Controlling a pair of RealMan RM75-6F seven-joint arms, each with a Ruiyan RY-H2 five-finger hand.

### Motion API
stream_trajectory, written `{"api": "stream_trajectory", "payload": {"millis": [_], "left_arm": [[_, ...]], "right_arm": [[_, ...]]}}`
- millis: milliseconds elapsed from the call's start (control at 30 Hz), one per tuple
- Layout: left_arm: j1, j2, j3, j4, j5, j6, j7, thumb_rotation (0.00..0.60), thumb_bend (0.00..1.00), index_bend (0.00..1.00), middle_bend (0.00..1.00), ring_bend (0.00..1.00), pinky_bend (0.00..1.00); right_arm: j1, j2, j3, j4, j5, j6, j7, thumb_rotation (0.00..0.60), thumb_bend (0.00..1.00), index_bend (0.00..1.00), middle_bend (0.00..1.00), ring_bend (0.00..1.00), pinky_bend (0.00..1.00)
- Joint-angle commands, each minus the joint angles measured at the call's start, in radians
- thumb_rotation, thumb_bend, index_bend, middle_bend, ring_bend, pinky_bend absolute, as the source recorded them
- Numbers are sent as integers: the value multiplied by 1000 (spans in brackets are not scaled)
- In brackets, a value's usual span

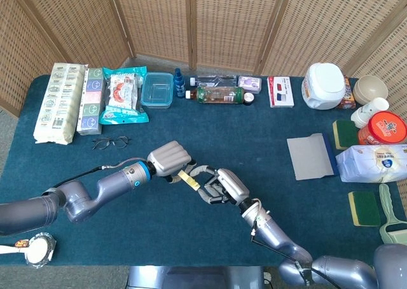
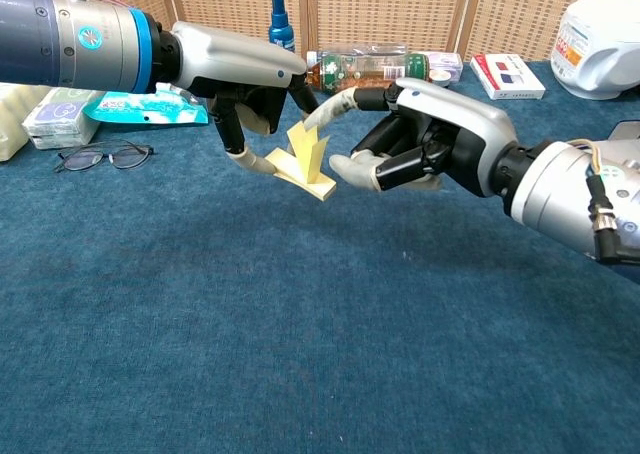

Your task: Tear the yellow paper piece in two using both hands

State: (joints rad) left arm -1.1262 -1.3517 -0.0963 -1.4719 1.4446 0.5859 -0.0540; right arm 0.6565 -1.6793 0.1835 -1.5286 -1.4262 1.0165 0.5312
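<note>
A small yellow paper piece (image 2: 305,159) (image 1: 189,179) hangs above the blue tablecloth, near the table's middle. My left hand (image 2: 240,84) (image 1: 170,158) pinches its left end from above. From the right, my right hand (image 2: 440,134) (image 1: 222,184) has its fingers spread around the paper's right end. One finger (image 2: 335,104) reaches over the top and the thumb tip (image 2: 352,168) is just short of the lower right edge. A wide gap still shows between them, so they do not pinch the paper.
Glasses (image 1: 109,142) lie left of the hands. Along the back edge stand snack packs, a clear box (image 1: 157,89) and bottles (image 1: 219,95). A grey sheet (image 1: 310,156), sponges and containers sit at the right. Bare cloth (image 2: 300,354) lies under and in front of the hands.
</note>
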Motion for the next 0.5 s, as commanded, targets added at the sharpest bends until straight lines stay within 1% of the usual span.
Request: {"api": "stream_trajectory", "payload": {"millis": [33,500], "left_arm": [[-1,0,1,1,-1,-1,-1,600,346,679,1000,1000,1000],[-5,-10,0,13,-7,4,-12,600,345,679,1000,1000,1000]], "right_arm": [[2,-1,2,0,1,0,0,600,456,315,964,1000,1000],[9,-6,-6,-9,7,-7,-27,600,457,320,964,1000,1000]]}}
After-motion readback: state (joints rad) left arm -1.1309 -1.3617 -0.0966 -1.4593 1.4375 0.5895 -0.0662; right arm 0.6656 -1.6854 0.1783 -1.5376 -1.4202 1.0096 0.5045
